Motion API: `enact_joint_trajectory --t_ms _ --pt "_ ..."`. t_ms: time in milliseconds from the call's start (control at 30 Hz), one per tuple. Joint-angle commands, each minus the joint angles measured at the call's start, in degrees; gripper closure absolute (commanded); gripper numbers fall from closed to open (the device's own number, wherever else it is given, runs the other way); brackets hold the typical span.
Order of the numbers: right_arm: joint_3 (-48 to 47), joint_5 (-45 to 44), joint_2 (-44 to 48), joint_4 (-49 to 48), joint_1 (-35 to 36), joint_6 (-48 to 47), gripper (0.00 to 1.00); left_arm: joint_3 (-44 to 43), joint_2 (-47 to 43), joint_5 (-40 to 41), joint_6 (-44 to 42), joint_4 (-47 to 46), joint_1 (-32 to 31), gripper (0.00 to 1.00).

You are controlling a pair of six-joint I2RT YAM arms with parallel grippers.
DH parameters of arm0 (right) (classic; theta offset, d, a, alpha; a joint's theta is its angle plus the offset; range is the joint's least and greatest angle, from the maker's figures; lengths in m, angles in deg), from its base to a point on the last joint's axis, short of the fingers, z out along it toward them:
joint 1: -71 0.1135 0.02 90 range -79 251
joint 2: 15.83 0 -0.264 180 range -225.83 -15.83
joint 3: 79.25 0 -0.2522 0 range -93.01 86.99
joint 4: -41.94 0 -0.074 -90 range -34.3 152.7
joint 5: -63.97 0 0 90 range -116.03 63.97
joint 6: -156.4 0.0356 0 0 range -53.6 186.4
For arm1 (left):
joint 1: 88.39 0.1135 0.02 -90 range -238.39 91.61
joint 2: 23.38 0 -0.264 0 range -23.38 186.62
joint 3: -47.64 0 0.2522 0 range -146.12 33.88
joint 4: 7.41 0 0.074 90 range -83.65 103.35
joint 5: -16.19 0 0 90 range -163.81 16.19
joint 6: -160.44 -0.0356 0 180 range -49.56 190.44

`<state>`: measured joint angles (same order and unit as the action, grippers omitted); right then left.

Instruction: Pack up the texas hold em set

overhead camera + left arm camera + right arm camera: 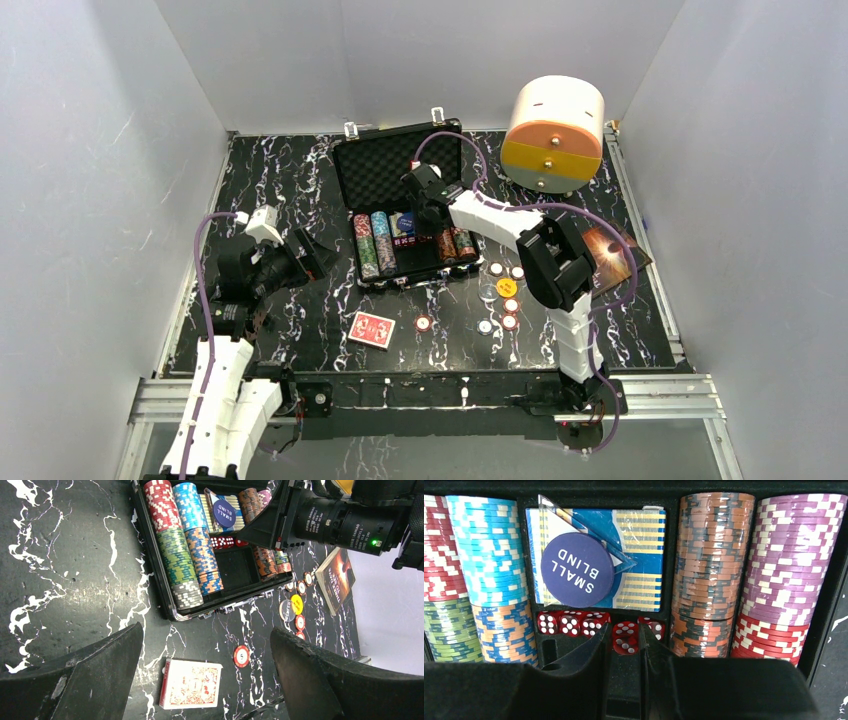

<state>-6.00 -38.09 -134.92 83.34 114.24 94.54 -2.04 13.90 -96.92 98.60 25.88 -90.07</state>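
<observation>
1. We see the black briefcase [385,172] lying open with its lid raised at the far side. Striped poker chips [714,570] fill its outer slots.
2. The white-and-orange drawer box [553,130] stands just beyond the briefcase's far right corner.
3. The left gripper [206,630] hovers to the left of the briefcase, jaws wide apart.
4. The right gripper [624,641] reaches into the briefcase's middle slot, jaws pinched on one red die [626,646].
5. The brown book [615,258] lies to the right of the briefcase.
6. The red-backed card deck [372,328] lies flat on the near side of the briefcase.
7. Loose chips [509,321] and the yellow disc [506,287] are scattered off the briefcase's near right corner.
8. Inside the briefcase, other red dice [569,623] sit in a row below the blue SMALL BLIND disc [577,570].
</observation>
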Motion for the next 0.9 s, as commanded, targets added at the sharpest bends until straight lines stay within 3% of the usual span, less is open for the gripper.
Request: enact_joint_trajectory --t_ms 0,867 --pt "-2.6 -0.5 -0.8 -1.6 -0.3 -0.7 0.72 -0.9 -0.4 -0.3 0.1 0.3 0.2 0.02" --pt "-3.0 0.6 -1.0 -1.7 -0.3 -0.9 0.59 -0.9 -0.3 -0.4 0.0 0.3 0.3 0.02"
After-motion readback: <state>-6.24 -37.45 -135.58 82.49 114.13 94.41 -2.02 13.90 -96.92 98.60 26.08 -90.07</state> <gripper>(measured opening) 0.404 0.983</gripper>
